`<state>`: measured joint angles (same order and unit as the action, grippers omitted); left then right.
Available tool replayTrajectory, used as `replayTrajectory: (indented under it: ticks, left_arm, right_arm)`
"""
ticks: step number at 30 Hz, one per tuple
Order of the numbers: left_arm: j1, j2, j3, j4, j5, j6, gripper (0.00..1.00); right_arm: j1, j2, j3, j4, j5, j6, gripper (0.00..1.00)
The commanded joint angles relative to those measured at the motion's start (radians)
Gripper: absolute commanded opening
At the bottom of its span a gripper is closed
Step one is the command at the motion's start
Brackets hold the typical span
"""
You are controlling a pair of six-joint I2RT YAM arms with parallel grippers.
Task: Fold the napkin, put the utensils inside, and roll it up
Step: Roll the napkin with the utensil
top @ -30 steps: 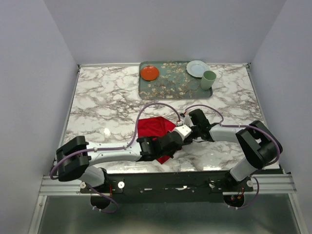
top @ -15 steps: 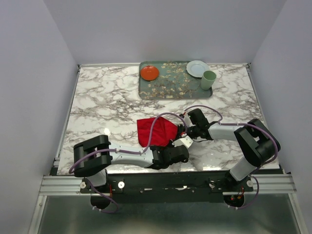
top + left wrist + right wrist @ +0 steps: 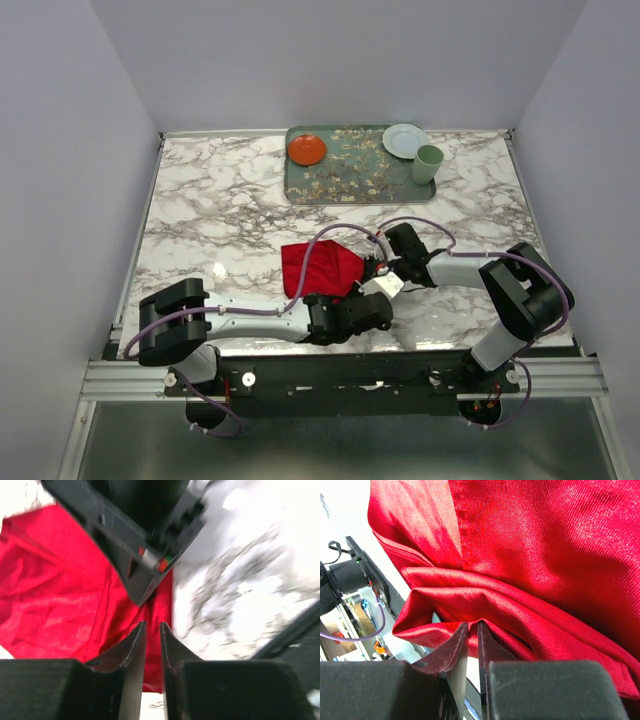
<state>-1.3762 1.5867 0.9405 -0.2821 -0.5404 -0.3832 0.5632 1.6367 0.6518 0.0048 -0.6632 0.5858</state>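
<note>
Left arm (image 3: 250,312) at napkin's edge | napkin (image 3: 320,268) long axis left-right, corner rightward

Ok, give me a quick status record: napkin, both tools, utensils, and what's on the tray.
napkin: red, bunched in folds on the table, near its centre
right tool: jaws pinched shut on a fold of the napkin
left tool: jaws almost shut at the napkin's edge; grip on cloth unclear
utensils: none clearly in view
tray: at the far edge, holding an orange plate, white plate and green cup
</note>
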Motion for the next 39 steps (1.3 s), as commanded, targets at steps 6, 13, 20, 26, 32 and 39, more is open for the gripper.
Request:
replayTrajectory:
  ticks: [6, 13, 20, 26, 32, 39]
  left_arm:
    - [0.037, -0.002, 0.009, 0.038, 0.174, -0.022, 0.22]
    - [0.092, 0.022, -0.029, 0.077, 0.272, -0.04, 0.26]
    - [0.106, 0.053, -0.043, 0.09, 0.304, -0.052, 0.31]
    - [0.108, 0.05, -0.065, 0.077, 0.238, -0.054, 0.44]
    - [0.1, 0.024, -0.037, 0.027, 0.192, -0.023, 0.45]
    - [0.104, -0.014, -0.022, 0.014, 0.184, -0.008, 0.45]
  right_arm:
    - [0.006, 0.022, 0.014, -0.048, 0.005, -0.012, 0.21]
    - [0.004, 0.028, 0.02, -0.052, 0.007, -0.011, 0.21]
    - [0.004, 0.029, 0.022, -0.052, 0.004, -0.011, 0.21]
    - [0.006, 0.029, 0.02, -0.052, 0.004, -0.011, 0.21]
    - [0.006, 0.043, 0.025, -0.052, 0.004, -0.014, 0.21]
    - [0.004, 0.055, 0.04, -0.052, -0.003, -0.015, 0.21]
